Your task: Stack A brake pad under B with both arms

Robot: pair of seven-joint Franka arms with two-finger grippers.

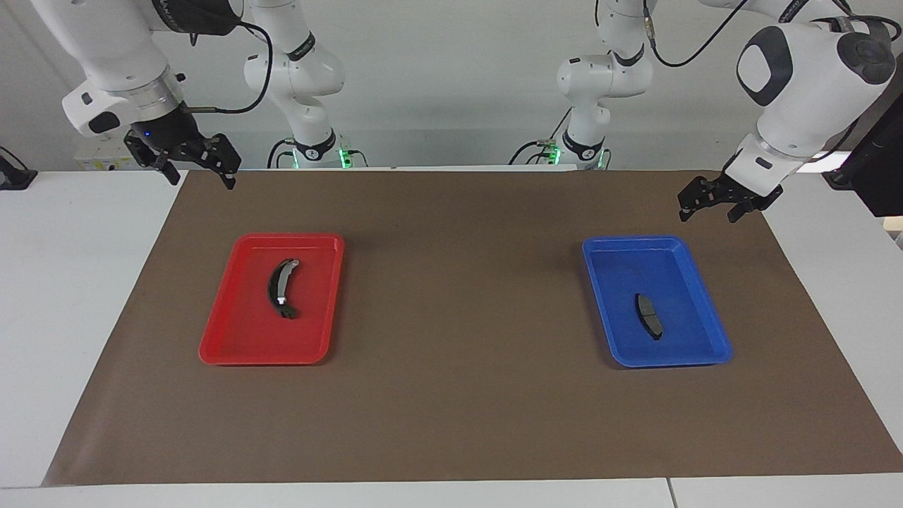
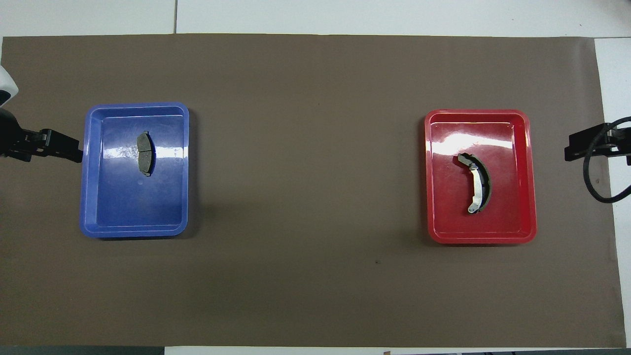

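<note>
The A brake pad (image 1: 647,315), short, plain and dark, lies in the blue tray (image 1: 698,353) toward the left arm's end; it also shows in the overhead view (image 2: 144,153). B (image 1: 280,288), a long black crescent with a silver strip, lies in the red tray (image 1: 233,349) toward the right arm's end, and in the overhead view (image 2: 476,182). My left gripper (image 1: 709,212) hangs open and empty over the mat's edge beside the blue tray. My right gripper (image 1: 200,175) hangs open and empty over the mat's edge beside the red tray.
A brown mat (image 1: 458,395) covers the white table (image 1: 63,296). The blue tray (image 2: 88,197) and red tray (image 2: 527,148) sit well apart on it, with bare mat between them. A black cable (image 2: 594,182) loops by the right gripper (image 2: 579,148). The left gripper (image 2: 59,148) shows beside the blue tray.
</note>
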